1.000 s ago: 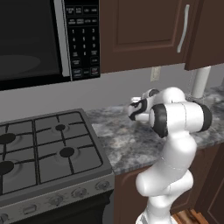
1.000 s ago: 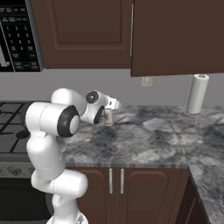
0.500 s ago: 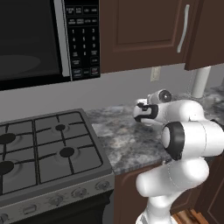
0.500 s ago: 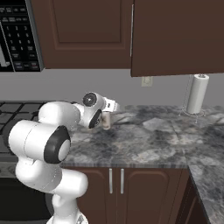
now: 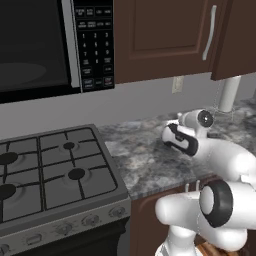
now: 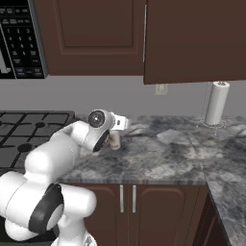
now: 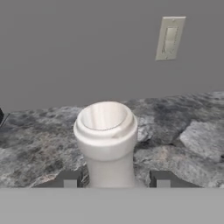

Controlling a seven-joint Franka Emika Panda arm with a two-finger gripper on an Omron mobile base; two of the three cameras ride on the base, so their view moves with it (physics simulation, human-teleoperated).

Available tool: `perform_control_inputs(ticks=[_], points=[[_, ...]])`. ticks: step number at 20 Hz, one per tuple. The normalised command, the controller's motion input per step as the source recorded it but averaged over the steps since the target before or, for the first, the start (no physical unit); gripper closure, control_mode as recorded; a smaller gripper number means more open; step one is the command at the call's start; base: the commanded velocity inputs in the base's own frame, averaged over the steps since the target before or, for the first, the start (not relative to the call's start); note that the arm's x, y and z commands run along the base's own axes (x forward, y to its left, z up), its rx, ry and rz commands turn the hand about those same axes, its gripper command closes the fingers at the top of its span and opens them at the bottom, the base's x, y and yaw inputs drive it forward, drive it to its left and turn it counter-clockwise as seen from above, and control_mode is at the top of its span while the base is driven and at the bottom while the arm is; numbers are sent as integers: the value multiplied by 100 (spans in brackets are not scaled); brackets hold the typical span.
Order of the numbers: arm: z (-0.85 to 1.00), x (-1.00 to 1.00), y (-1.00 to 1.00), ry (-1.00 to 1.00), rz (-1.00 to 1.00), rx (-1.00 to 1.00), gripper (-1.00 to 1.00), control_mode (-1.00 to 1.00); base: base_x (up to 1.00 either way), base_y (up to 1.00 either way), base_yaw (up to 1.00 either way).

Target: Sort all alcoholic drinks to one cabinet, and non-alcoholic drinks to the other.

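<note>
At the left edge of the surface (image 5: 145,155) stands the stove (image 5: 50,170), with the microwave (image 5: 35,45) above it. Neither one has a part in the sorting.

A little to the right of the stove, near the middle of the surface's depth, the gripper (image 7: 116,179) reaches out level toward the wall. It has the slim pale bottle (image 7: 105,131) between its fingertips (image 7: 70,179). The jaws are closed most of the way, one on each side of the bottle's body below the white cap. I judge this to be a grip, although the pads' contact itself is hidden low in the hand view. The bottle is upright and its cap rises above the fingers. A hold from the side, high on the body, keeps it steady and leaves the top free, which suits carrying it up to a shelf. In the right base view the bottle (image 6: 114,140) hangs just under the hand. I cannot tell if its base rests on the surface or is a little above it.

Higher and to the right is the dark wall cabinet (image 5: 165,35) with its silver bar handle (image 5: 210,32), probably the place for this alcoholic drink. The wall outlet (image 7: 169,38) is below it. Near the back right corner of the surface stands a paper towel roll (image 6: 216,103), well apart from the bottle.
</note>
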Motion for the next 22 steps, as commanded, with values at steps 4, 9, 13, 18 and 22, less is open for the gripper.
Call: perform_control_inputs(ticks=[4,9,13,18,22], points=[[39,-59,0,0,4,-1,100,-100,0,0,0],[42,-55,2,0,3,-1,100,-100,0,0,0],[39,-52,10,0,1,0,100,-100,0,0,0],[37,-50,16,0,0,0,100,-100,0,0,0],[40,-47,13,-1,0,0,100,-100,0,0,0]])
